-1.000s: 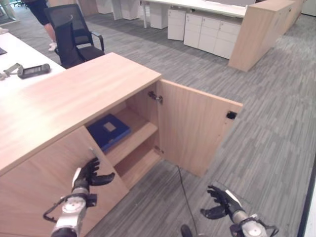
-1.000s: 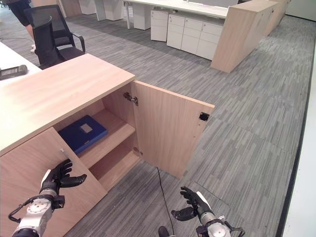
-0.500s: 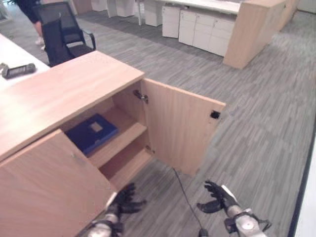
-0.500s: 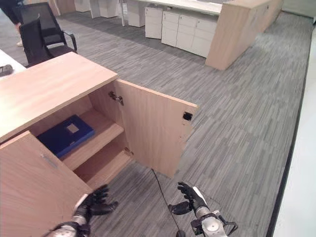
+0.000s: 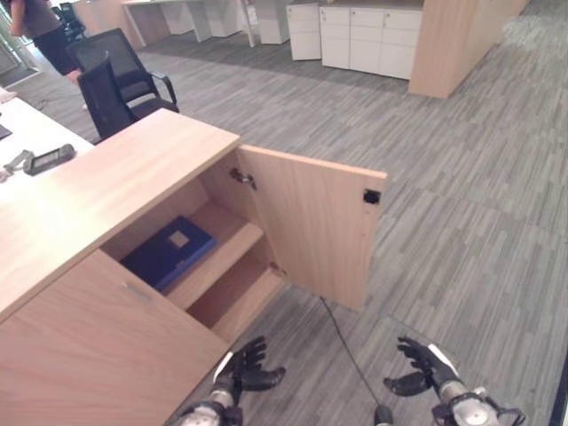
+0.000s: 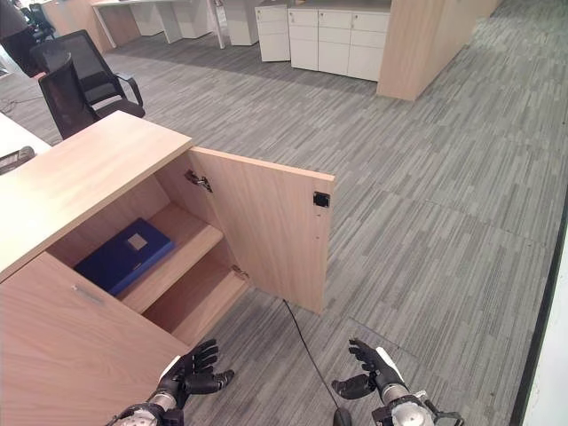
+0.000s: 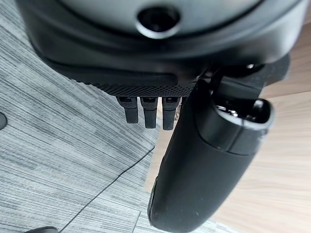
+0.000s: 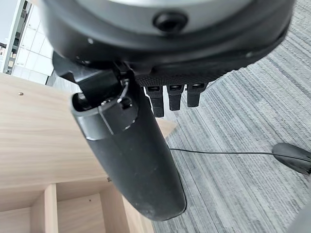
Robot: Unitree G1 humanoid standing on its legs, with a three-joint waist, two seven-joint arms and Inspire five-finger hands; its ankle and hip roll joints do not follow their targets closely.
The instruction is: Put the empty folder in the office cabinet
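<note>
Low in the frame, the left hand (image 5: 241, 370) hangs well above the grey carpet floor (image 5: 461, 204), right in front of the cabinet's closed left door (image 5: 106, 346). Its fingers are spread and loosely bent, the thumb sticking out sideways; it holds nothing and touches nothing. The right hand (image 5: 424, 368) sits at the lower right of the frame, also over the carpet, fingers fanned apart and relaxed, palm empty.

The blue folder (image 5: 169, 253) lies flat on the upper shelf (image 5: 226, 253) inside the office cabinet (image 5: 115, 195), at centre left, with a pale label on its cover. Below it the lower shelf (image 5: 240, 297) shows bare wood. The cabinet's right door (image 5: 311, 222) stands swung wide open toward the middle of the frame.

At the upper left, a black office chair (image 5: 120, 75) stands behind the cabinet, with a person (image 5: 35, 27) beyond it. A dark device (image 5: 49, 160) lies on the white tabletop (image 5: 22, 133) at the left edge. White drawer units (image 5: 364, 35) line the top of the frame.
</note>
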